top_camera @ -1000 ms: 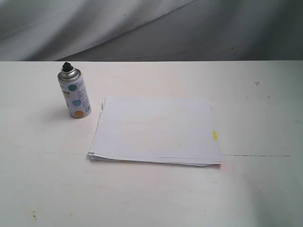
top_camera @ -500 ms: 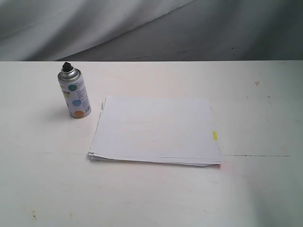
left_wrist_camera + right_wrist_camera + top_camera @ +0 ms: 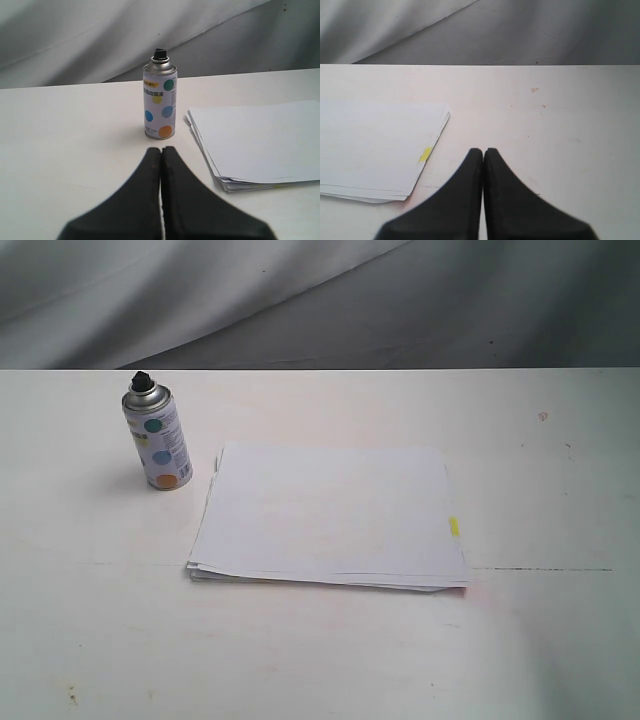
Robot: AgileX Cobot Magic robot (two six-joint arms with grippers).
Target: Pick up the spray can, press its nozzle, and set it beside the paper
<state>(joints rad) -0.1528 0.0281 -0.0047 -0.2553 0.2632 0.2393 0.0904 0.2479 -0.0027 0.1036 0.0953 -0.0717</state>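
The spray can point(image 3: 159, 438) stands upright on the white table, just left of the paper point(image 3: 330, 515); its black nozzle point(image 3: 141, 379) tops the silver dome. The paper stack carries a yellow tab point(image 3: 454, 527) on its right edge. Neither arm shows in the exterior view. In the left wrist view the can point(image 3: 159, 101) with its nozzle point(image 3: 160, 52) stands a short way beyond my left gripper point(image 3: 162, 150), which is shut and empty, with the paper point(image 3: 257, 140) beside it. My right gripper point(image 3: 483, 151) is shut and empty, near the paper point(image 3: 375, 147) and its yellow tab point(image 3: 424, 154).
The white table point(image 3: 540, 470) runs back to a grey draped cloth point(image 3: 300, 300). A thin dark line point(image 3: 545, 569) marks the tabletop to the right of the paper. A small mark point(image 3: 543, 416) sits at the far right.
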